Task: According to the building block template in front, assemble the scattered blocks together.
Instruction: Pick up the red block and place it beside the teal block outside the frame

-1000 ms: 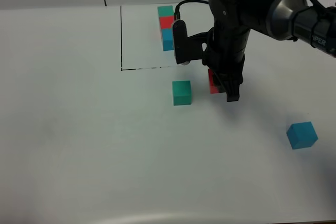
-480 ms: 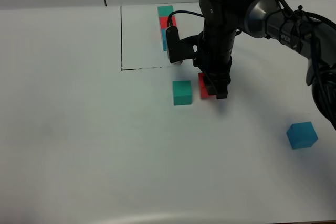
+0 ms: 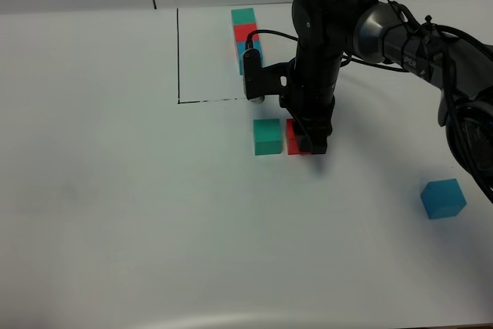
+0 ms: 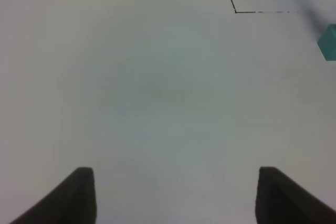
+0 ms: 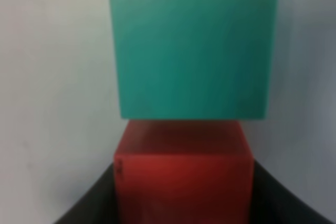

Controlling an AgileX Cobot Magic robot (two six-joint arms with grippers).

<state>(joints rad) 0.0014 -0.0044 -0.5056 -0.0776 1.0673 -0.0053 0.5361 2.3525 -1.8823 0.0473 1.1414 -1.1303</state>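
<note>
My right gripper (image 3: 311,142) is clenched on the red block (image 3: 294,138), low on the worktop (image 3: 115,213) and right up against the green block (image 3: 267,136). The wrist view shows the two faces squared up, but I cannot tell whether they actually meet.

The main risk, as I judge it, is shoving. Too much sideways travel would push the green block out of line. Letting go with the block slightly off the surface would let it drop skewed. A finger dragging on the way up could twist the pair apart.

The blue block (image 3: 443,198) sits well apart on my right, with bare worktop between. The template (image 3: 245,36) and its black lines (image 3: 178,55) lie just beyond the arm, so I'd lift straight up rather than swing back. My left gripper (image 4: 176,198) hangs released and empty over open surface, far from any edge.
</note>
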